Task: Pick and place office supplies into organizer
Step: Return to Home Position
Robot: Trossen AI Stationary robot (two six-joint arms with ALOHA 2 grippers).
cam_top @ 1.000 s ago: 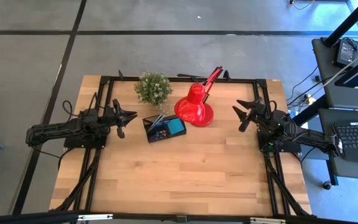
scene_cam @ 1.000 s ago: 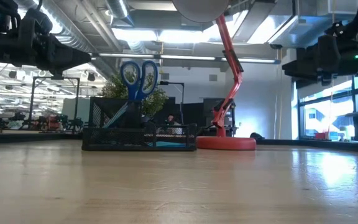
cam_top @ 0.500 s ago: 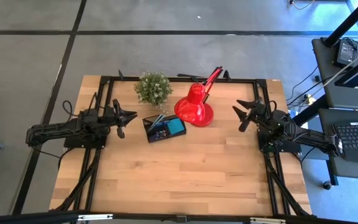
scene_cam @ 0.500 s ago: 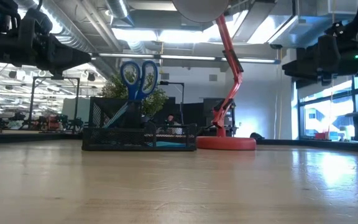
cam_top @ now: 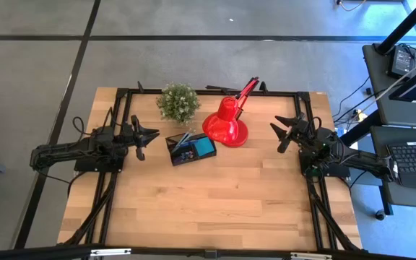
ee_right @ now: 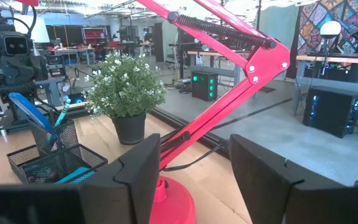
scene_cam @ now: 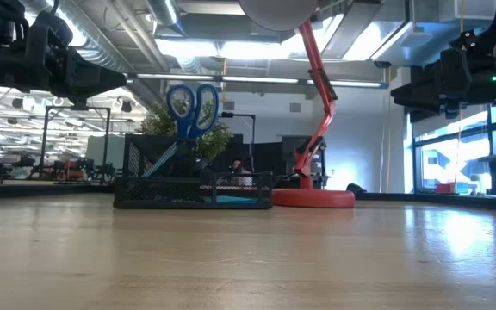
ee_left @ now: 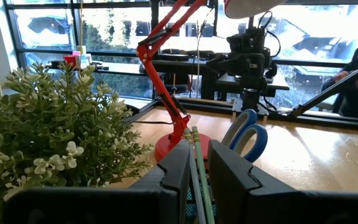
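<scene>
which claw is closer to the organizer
The left claw: it sits just beside the organizer, while the right claw is farther off, beyond the lamp.

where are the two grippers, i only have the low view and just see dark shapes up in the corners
Observer: The left gripper sits at the left side of the table, apart from the organizer and holding nothing.
Operator: and the right one
Observer: The right gripper is open at the table's right side, beyond the red lamp from the organizer.
Operator: what's the teal strip low in the tray
Observer: A blue sticky-note pad, lying flat in the organizer's compartment nearer the lamp.
</scene>
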